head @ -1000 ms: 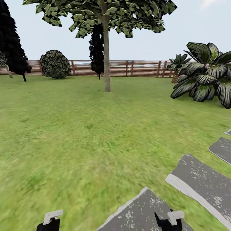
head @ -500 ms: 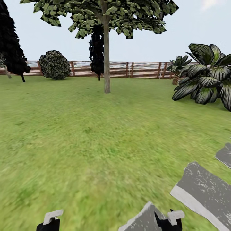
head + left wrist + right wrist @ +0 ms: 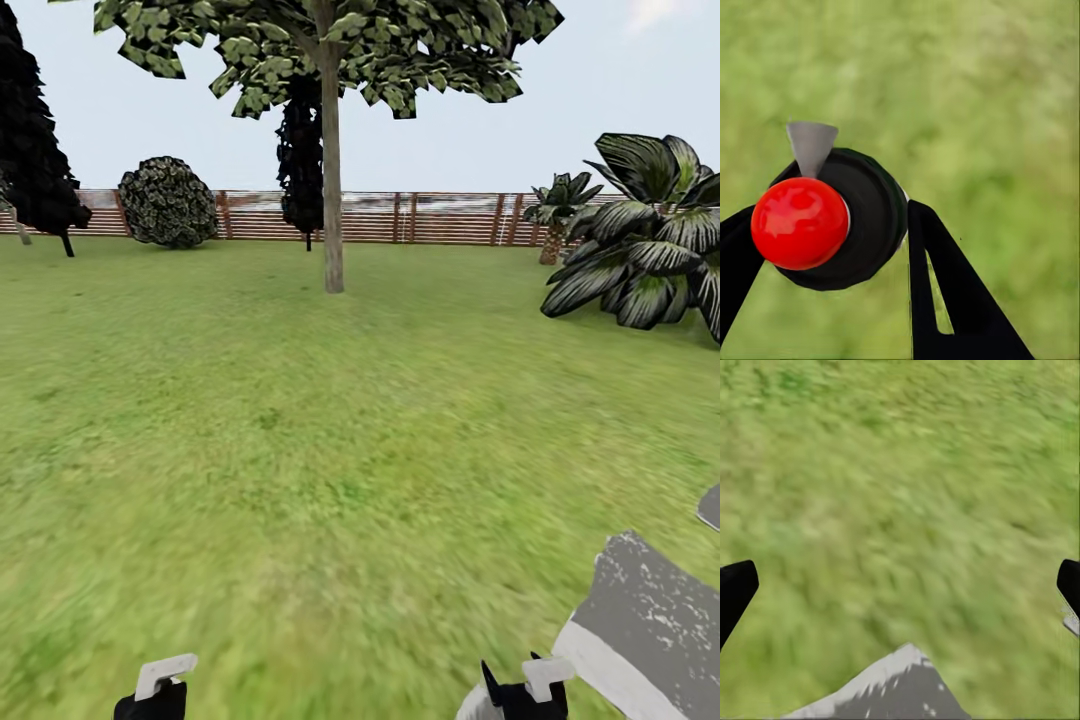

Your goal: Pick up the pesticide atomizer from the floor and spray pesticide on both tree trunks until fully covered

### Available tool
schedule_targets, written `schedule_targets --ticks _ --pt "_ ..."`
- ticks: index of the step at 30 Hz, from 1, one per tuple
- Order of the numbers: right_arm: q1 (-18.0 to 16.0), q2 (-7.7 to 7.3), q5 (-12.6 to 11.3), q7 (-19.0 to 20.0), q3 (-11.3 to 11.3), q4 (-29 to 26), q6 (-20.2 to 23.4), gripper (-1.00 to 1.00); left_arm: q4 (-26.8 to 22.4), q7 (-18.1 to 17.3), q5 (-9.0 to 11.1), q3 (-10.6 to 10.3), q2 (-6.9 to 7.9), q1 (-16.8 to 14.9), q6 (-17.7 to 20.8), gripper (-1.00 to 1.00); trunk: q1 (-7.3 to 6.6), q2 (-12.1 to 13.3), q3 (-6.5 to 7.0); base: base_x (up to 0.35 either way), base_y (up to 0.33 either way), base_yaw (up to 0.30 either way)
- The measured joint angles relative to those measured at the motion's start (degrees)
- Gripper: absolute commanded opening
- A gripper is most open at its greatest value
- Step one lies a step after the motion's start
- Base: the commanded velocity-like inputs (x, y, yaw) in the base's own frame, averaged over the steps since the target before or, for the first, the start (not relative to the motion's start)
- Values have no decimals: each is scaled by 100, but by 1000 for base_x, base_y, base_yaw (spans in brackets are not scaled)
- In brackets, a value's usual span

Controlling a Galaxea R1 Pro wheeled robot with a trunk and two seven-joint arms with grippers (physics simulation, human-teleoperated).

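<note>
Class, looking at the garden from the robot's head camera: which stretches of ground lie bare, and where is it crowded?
Bare grass runs from the grippers up to the tree trunk, and left toward the fence. It is crowded at right: a broad-leaved plant and grey paving slab.

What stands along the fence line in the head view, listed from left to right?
Black conifer → round bush → tree trunk → small palm → large striped-leaf plant.
</note>
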Motion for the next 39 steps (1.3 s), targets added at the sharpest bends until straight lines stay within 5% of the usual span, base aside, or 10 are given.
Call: schedule_targets --ticks 39 --pt "0 0 0 0 1 0 0 100 0 0 -2 0 3 1 0 -100 0 0 0 340 0 23"
